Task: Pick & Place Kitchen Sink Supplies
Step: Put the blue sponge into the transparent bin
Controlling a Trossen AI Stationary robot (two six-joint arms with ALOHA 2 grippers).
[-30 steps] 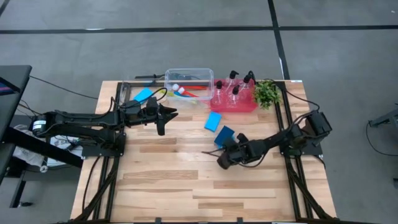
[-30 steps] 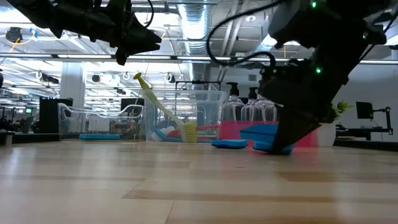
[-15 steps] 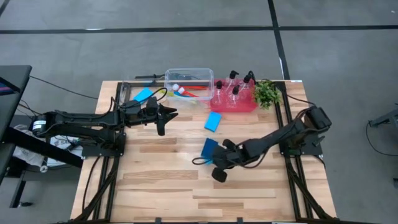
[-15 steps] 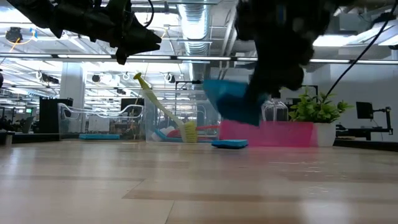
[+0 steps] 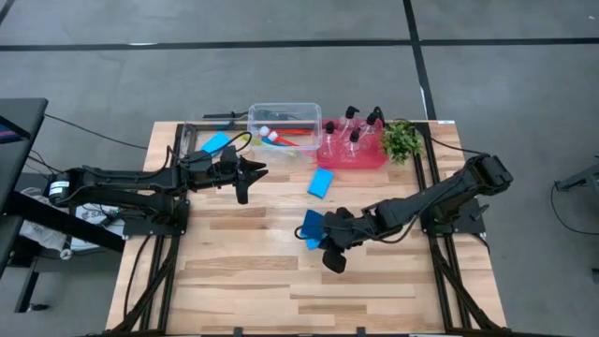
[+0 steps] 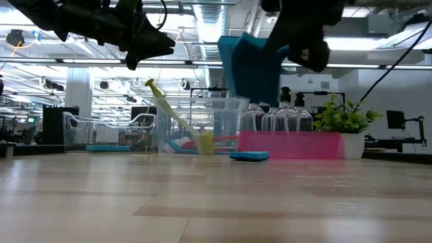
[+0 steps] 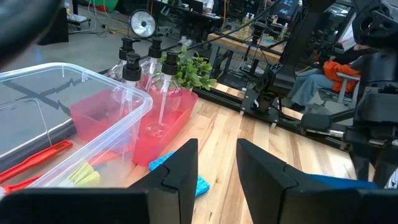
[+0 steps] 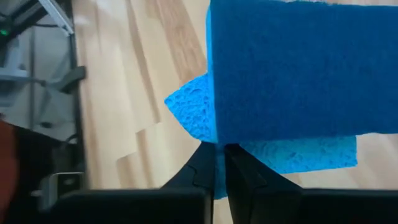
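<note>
My right gripper [image 5: 323, 236] is shut on two bright blue sponges [image 5: 313, 228] high above the middle of the table; the low view shows the sponges [image 6: 253, 67] well clear of the wood. A third sponge [image 5: 321, 183] lies flat on the table, and a fourth [image 5: 216, 142] lies at the far left. Clear pump bottles [image 5: 354, 136] stand in the red tray [image 5: 328, 157]. Brushes, one red [image 5: 296, 134] and one yellow-green [image 6: 177, 120], lie in the clear tub [image 5: 284, 110]. My left gripper [image 5: 255, 172] hovers open near the tub, with nothing between its fingers. My right gripper pinches the sponges at one edge [image 8: 217, 147] between its two fingers [image 8: 200, 169]. The fingers slant down from the table's right side. The sponges stand on edge beyond the fingertips, one broad face [image 8: 298, 68] toward the wrist camera, lifted clear of the table.
A small leafy plant [image 5: 401, 140] stands at the far right beside the red tray. Bare wood covers the near half of the table [image 5: 281, 290]. Beyond the table's far edge lies the room, with benches and equipment.
My right gripper has risen from the table and drawn toward the table's left and near edge, tipping from steeply downward to a shallower slant. The sponges it pinches have been lifted off the wood and now hang high and clear. My left arm has kept still.
</note>
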